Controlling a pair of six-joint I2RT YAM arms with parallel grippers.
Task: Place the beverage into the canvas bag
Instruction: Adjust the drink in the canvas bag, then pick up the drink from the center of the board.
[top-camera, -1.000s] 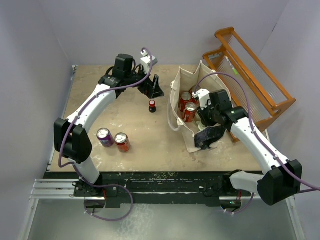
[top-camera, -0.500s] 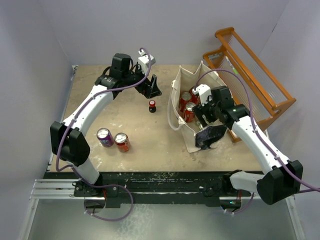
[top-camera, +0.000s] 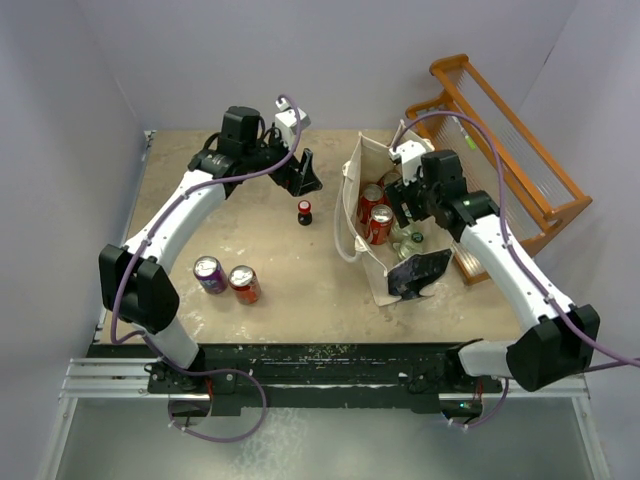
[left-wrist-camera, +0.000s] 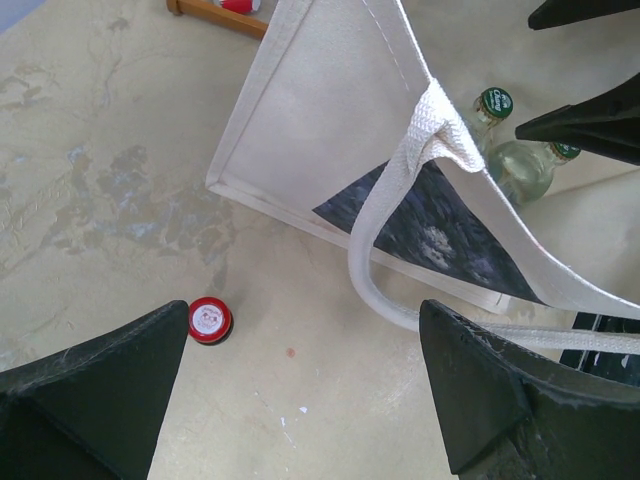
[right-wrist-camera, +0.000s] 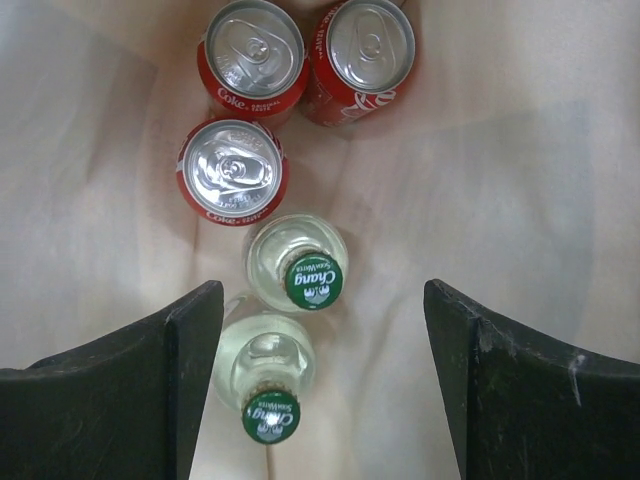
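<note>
- Two arms are seen from above. The left gripper (top-camera: 308, 182) is held spread near a small dark bottle with a red cap (top-camera: 304, 212). The right gripper (top-camera: 396, 207) is spread over the open cream canvas bag (top-camera: 352, 185), beside an orange wooden rack (top-camera: 500, 150).
- Left wrist: the red-capped bottle is seen upright on the beige table (left-wrist-camera: 100, 150), between the parted jaws but untouched. The bag lies just beyond.
- Right wrist: two clear green-capped glass bottles (right-wrist-camera: 297, 265) and three red cola cans (right-wrist-camera: 232, 170) stand inside the bag. The bottles are framed by the parted fingers (right-wrist-camera: 140, 390), and no grip on either can be seen.
</note>
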